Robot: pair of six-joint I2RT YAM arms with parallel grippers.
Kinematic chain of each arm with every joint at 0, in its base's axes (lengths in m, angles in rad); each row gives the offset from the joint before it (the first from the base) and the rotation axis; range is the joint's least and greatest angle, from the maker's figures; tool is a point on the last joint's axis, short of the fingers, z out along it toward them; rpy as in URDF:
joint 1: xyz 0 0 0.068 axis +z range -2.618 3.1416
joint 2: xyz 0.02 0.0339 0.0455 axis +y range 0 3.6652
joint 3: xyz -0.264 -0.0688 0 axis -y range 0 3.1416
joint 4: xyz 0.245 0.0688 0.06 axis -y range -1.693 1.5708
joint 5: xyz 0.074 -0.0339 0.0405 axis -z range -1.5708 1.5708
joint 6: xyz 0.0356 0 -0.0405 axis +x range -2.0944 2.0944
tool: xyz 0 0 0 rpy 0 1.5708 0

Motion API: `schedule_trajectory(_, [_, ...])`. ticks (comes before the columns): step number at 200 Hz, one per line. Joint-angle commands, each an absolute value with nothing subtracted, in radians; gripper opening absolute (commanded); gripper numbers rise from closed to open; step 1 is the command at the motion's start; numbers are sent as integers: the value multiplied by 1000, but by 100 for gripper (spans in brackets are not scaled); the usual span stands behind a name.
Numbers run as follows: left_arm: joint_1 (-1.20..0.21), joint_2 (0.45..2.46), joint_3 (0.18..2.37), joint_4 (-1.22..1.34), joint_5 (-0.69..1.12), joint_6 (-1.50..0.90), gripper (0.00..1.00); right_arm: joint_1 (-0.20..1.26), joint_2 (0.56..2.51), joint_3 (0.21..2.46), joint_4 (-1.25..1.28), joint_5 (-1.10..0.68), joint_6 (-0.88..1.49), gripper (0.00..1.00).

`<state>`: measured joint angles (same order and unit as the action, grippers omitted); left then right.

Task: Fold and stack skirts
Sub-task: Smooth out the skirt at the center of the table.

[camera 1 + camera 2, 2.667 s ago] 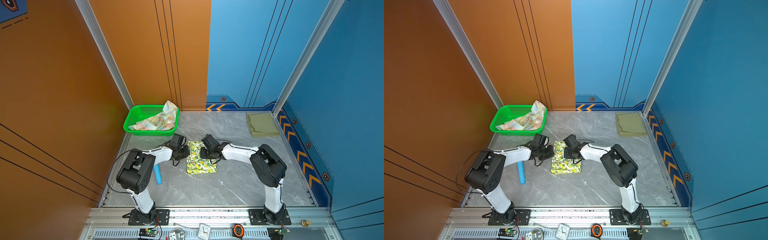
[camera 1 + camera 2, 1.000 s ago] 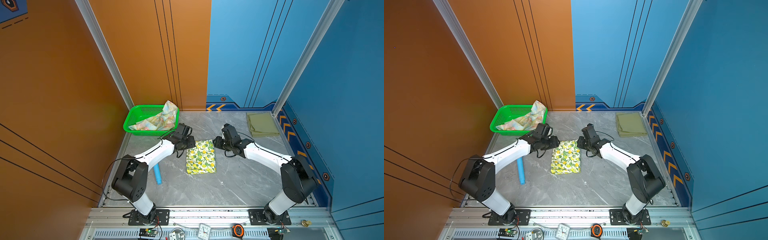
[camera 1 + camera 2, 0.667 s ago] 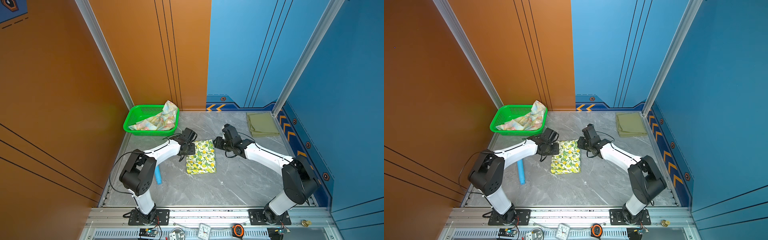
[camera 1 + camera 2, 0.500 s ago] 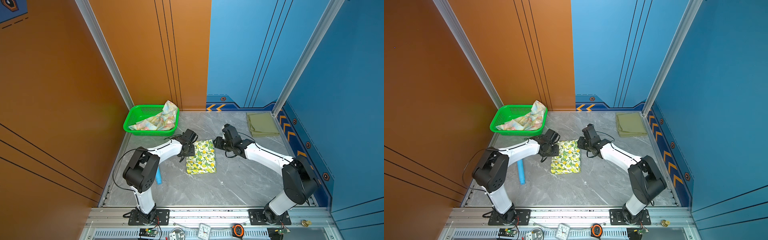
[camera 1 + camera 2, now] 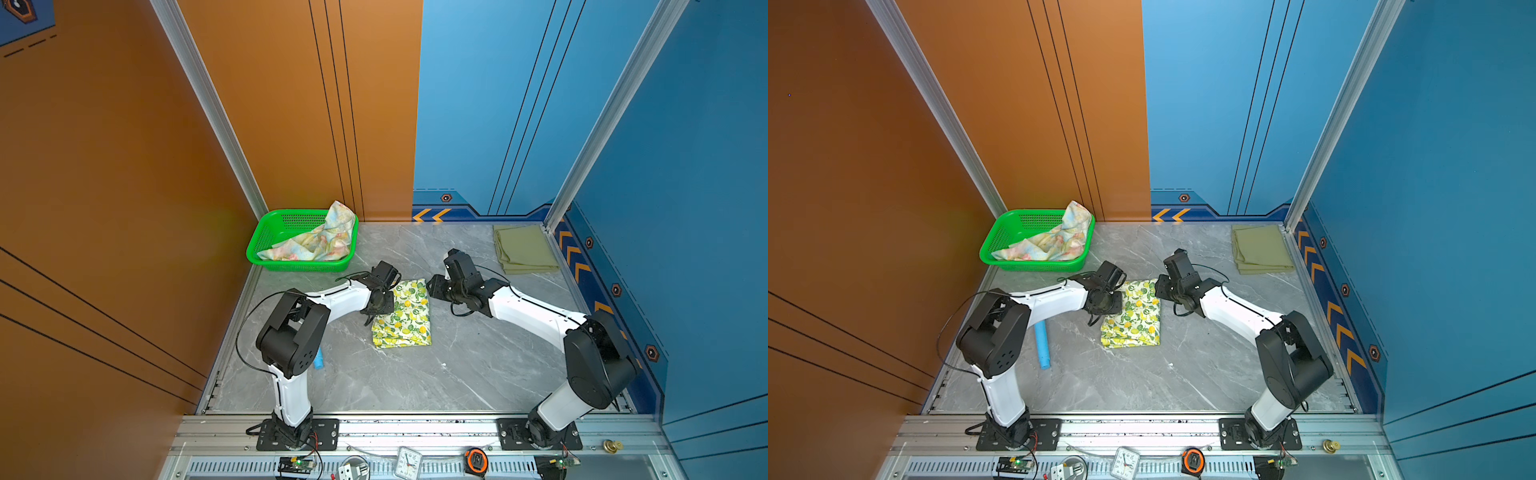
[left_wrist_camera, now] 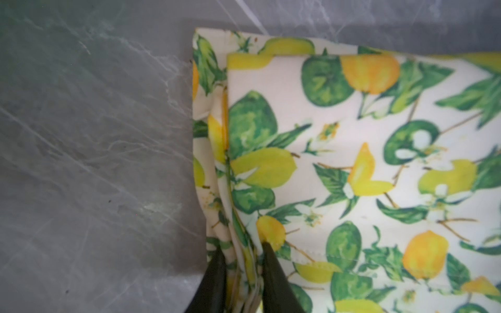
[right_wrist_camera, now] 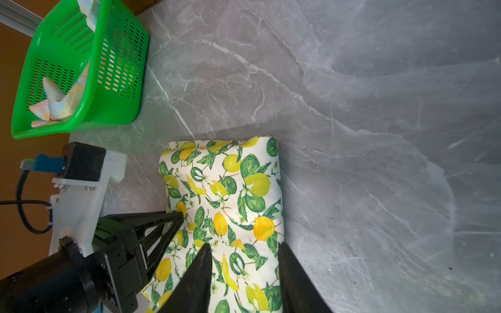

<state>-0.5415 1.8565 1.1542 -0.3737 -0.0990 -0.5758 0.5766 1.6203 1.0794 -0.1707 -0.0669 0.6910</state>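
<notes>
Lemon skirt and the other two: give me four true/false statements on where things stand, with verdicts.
1. The pastel skirt lies in the green basket. True.
2. The olive skirt is stacked on the lemon skirt. False: it lies folded on its own at the far right corner of the table, apart from the lemon skirt.
3. The left end effector is pinching the lemon skirt's edge. True.
4. The right end effector is shut on the blue toy. False: its jaws stand apart at the lemon skirt, and the toy lies loose on the table.
</notes>
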Motion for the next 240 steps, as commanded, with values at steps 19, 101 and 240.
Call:
schedule_trajectory(19, [-501,1804,1060,-311,-25,-582,7,593,1651,1081,-215,-34,646,42])
schedule_trajectory(101, [-457,1760,934,-140,84,-600,0,649,1831,1223,-276,38,589,41])
schedule_trajectory(240, [-461,1748,925,-135,108,-592,0,644,2008,1418,-337,103,549,31])
